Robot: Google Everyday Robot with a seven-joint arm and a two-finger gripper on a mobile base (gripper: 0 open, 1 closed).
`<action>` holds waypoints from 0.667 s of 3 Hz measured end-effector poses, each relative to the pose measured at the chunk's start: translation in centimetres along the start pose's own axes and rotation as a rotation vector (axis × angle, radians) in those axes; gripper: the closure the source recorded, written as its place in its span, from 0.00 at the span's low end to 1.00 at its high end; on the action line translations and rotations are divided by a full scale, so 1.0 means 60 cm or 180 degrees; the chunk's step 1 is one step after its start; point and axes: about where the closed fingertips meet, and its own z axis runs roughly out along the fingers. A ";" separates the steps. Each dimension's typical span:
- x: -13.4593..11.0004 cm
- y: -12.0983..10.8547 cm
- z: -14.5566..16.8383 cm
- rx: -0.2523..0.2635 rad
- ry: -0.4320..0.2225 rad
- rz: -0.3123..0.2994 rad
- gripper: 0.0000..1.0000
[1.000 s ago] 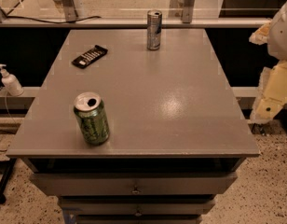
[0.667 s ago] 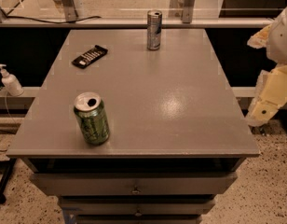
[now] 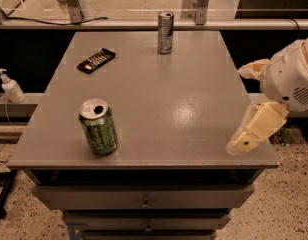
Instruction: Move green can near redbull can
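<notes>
The green can (image 3: 98, 127) stands upright near the front left of the grey table (image 3: 159, 94), with mottled light-green markings and a silver top with a tab hole. The redbull can (image 3: 165, 32), slim, silver and blue, stands upright at the table's far edge, near the middle. My gripper (image 3: 245, 105) is at the right edge of the table, far from both cans. It is open and empty, with one cream finger (image 3: 254, 131) low over the front right corner and the other higher up.
A black flat remote-like object (image 3: 95, 60) lies at the back left of the table. A white pump bottle (image 3: 10, 86) stands on a ledge to the left. Drawers sit below the tabletop. A railing runs behind the table.
My gripper has moved a little to the left, in over the table's right edge. The cans have not moved.
</notes>
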 end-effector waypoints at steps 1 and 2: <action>-0.009 0.036 0.074 -0.0106 -0.0574 0.0001 0.00; -0.050 0.077 0.130 -0.0365 -0.1182 0.0060 0.00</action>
